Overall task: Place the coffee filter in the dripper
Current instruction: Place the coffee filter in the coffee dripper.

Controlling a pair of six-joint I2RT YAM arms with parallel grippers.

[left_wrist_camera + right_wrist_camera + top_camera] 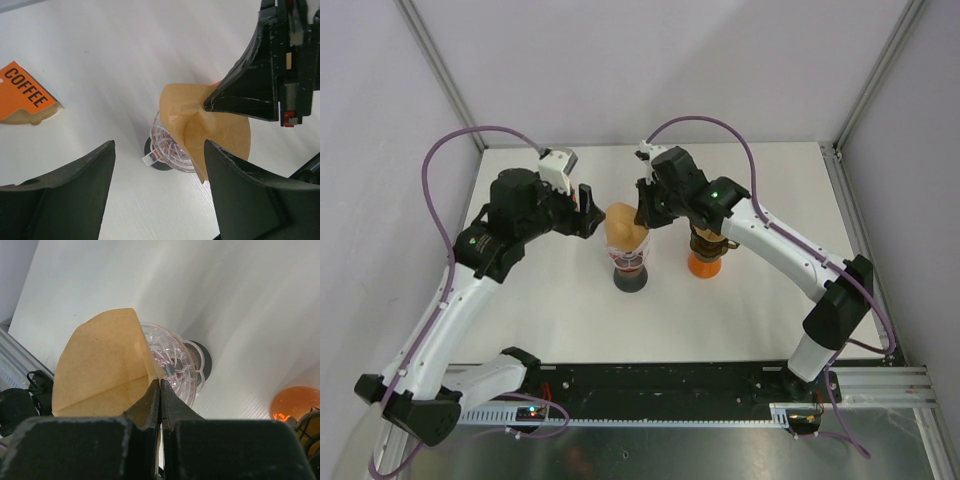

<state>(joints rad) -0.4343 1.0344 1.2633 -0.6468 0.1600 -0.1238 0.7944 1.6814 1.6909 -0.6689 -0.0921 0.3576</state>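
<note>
Pinching the coffee filter [100, 365], the right fingers [147, 407] should lower it straight into the dripper [172, 360]; the left fingers [65, 185] stay out, wide apart.

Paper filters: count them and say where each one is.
1 in plain sight: the paper filter, pinched in the shut right claw over the clear dripper. The orange COFFEE pack in the left wrist view shows tan edges and may hold more.
</note>
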